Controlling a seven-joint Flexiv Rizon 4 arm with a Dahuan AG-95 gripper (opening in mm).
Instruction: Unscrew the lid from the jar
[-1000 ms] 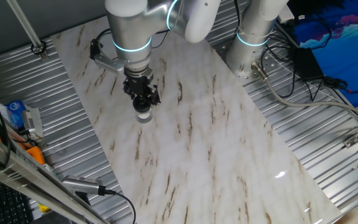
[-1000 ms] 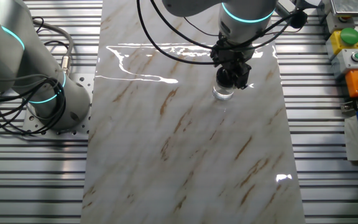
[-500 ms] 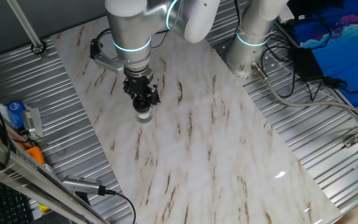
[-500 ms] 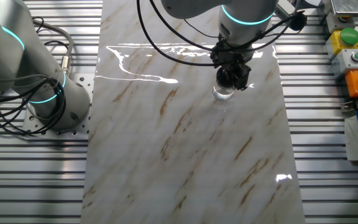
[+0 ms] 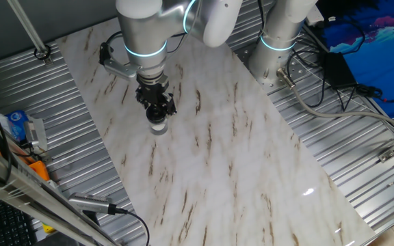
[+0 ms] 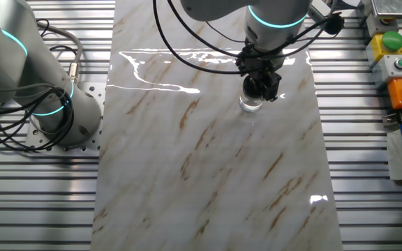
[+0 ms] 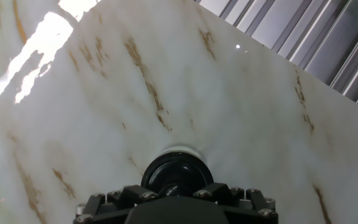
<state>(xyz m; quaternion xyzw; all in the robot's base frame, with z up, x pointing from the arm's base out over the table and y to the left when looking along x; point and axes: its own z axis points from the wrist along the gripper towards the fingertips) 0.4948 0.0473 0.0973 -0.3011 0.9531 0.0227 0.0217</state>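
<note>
On marble table [image 5: 252,157]: one jar [image 5: 157,127], one lid [image 7: 177,174].

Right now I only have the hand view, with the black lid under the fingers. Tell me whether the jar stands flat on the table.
Observer: In one fixed view the jar stands upright on the marble table, its clear body showing just below the gripper.
Operator: Report whether the fingers are shut on the lid.
Observer: Cannot tell. In both fixed views the gripper's black body hides the lid partly.
Operator: Name what else stands around the jar.
Observer: A second arm's base stands off the slab on the ribbed metal, well apart from the jar.
</note>
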